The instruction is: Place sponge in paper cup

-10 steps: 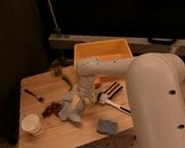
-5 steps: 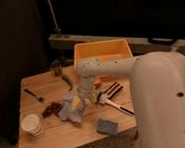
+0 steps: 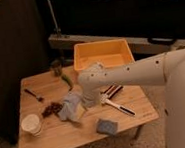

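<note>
The white arm [image 3: 136,73] reached over the wooden table [image 3: 51,143]. Its gripper [image 3: 81,105] hung low at mid-table with its fingers spread wide. The yellow bin [image 3: 102,54] sat behind the gripper. The pale-blue cloth [image 3: 69,111] lay just beside it, perhaps touching. To the left of the cloth stood the paper cup [image 3: 31,124], upright. The sponge [image 3: 107,126] lay flat near the gripper, toward the table's front edge, clear of it.
</note>
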`<state>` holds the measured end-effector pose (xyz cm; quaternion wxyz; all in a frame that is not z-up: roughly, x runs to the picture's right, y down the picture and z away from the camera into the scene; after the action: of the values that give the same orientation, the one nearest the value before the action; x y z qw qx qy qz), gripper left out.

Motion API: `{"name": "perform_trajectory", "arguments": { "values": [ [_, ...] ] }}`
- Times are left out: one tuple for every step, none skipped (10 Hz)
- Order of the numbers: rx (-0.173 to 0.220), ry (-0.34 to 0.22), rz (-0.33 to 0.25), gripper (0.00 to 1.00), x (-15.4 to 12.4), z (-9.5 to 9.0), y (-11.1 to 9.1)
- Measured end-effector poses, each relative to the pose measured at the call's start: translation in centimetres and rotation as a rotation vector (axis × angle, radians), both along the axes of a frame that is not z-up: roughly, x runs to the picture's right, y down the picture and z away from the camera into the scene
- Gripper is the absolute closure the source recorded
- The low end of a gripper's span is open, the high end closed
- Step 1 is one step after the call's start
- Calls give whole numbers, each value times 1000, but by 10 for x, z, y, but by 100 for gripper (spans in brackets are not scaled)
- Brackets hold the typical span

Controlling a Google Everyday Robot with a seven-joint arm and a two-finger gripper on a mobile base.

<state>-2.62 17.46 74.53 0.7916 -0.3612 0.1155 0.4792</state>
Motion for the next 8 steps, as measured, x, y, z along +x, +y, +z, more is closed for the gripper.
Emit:
{"name": "perform_trajectory", "arguments": {
  "values": [
    [0,-3,-1,20,-2,0,0],
    [-1,-4,-2,20,-3,0,0],
    [-1,-2,0,20,-2,0,0],
    [1,-4,0,20,-2,0,0],
    [17,-22,-17,20,-3,-2,5],
    [40,-41,-41,20,6,-3,9],
    [61,-75,-62,20,15,-7,14],
    [86,-129,-103,20,29,-9,21]
  ]
}}
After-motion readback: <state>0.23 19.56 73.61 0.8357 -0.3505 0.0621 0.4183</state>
